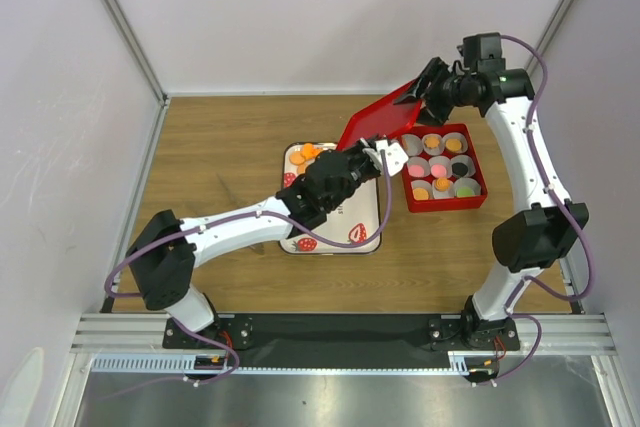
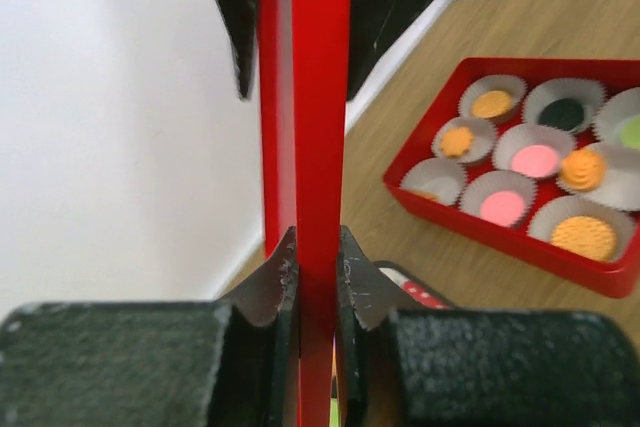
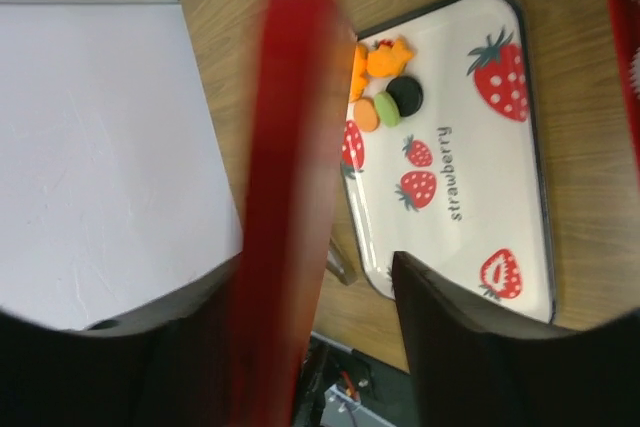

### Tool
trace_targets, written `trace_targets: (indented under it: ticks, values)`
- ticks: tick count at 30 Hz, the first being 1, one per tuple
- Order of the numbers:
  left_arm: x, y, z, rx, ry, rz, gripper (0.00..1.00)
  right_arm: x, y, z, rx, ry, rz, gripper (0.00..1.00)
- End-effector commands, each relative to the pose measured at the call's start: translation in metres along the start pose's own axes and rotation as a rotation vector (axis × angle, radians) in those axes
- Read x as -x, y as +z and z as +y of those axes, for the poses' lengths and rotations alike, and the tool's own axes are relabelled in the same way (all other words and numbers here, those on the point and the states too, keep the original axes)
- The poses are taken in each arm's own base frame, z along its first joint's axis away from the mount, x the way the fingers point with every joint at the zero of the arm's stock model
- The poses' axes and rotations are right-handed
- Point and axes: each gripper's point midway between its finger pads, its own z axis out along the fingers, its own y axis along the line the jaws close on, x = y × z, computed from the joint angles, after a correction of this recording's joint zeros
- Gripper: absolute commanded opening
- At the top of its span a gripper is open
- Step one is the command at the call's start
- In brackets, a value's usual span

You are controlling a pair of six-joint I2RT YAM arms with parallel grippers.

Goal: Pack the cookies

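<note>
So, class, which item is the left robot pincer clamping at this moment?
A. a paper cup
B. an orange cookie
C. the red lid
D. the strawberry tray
C: while the right pincer opens, the left pincer grips one end of the red lid, with its edge seen between both pairs of fingers.

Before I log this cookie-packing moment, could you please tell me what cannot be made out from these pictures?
Right wrist: the flat red plastic lid is blurred, so its fine details cannot be told.
Top external: the left arm covers much of the white strawberry-print tray; loose round cookies there cannot be counted.
Left wrist: the red box of white paper cups is cut off by the right edge.
</note>
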Motion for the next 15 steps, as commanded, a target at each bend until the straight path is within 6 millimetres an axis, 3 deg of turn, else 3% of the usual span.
trace_targets:
  ticks: [1, 3, 4, 7, 8, 10, 11, 14, 15]
  values:
    - [0.058, -0.008, 0.037, 0.055, -0.153, -0.134, 0.0, 0.02, -0.042, 0.016, 0.057, -0.069, -0.127, 0.65]
    - [0.062, -0.009, 0.032, 0.02, -0.185, -0.136, 0.0, 0.031, -0.056, 0.014, 0.047, -0.08, -0.194, 0.71]
    - [0.061, -0.009, 0.029, 0.009, -0.196, -0.135, 0.01, 0.036, -0.061, 0.015, 0.051, -0.094, -0.226, 0.81]
    - [0.057, -0.008, 0.014, -0.043, -0.256, -0.127, 0.0, 0.054, -0.088, 0.01, 0.067, -0.109, -0.359, 0.93]
    - [0.056, -0.007, 0.008, -0.064, -0.273, -0.127, 0.0, 0.051, -0.102, 0.008, 0.069, -0.115, -0.406, 0.96]
    - [0.054, -0.001, -0.001, -0.083, -0.335, -0.122, 0.0, 0.066, -0.125, 0.0, 0.057, -0.113, -0.514, 0.99]
    - [0.056, 0.001, -0.004, -0.097, -0.364, -0.125, 0.0, 0.056, -0.143, 0.003, 0.078, -0.129, -0.544, 1.0]
    - [0.066, 0.008, -0.011, -0.124, -0.517, -0.124, 0.0, 0.034, -0.17, 0.0, 0.074, -0.18, -0.59, 1.0]
    - [0.068, 0.009, -0.014, -0.135, -0.602, -0.119, 0.0, 0.015, -0.184, -0.004, 0.067, -0.196, -0.595, 1.0]
